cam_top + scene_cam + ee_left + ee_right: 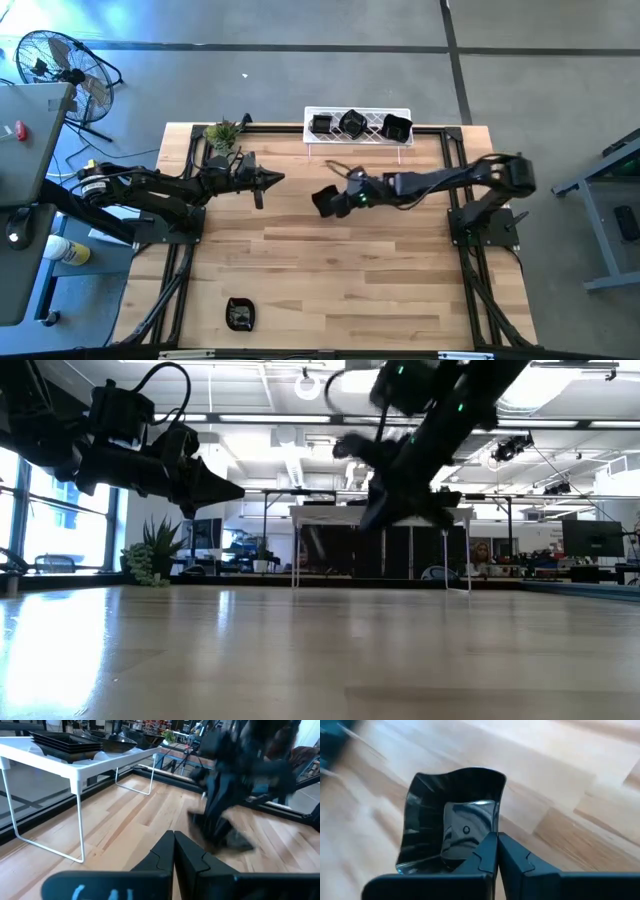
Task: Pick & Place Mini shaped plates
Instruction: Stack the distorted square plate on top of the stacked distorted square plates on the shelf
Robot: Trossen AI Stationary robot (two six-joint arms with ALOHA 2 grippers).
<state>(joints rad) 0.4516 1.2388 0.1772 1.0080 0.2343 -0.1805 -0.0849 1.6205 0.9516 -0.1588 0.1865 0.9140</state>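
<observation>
My right gripper hangs over the table's middle, shut on a glossy black wavy-edged mini plate, which also shows in the high view. In the low view the right gripper is high above the wood. Three stacks of black plates sit on top of the white wire rack at the far edge. Another black plate lies flat near the table's near edge. My left gripper is shut and holds nothing; it hovers left of centre and points toward the right arm, its tips together. My right gripper pinches the wavy-edged plate by its rim, at the side nearest the wrist, between the two shut fingers. The plate reaches out past the fingertips toward the table's left. It is lifted clear of the table and tilted.
A small green plant stands at the far left corner, left of the rack. The rack's thin white legs stand on the wood near the far edge. Bare wood spreads between the arms and the near edge.
</observation>
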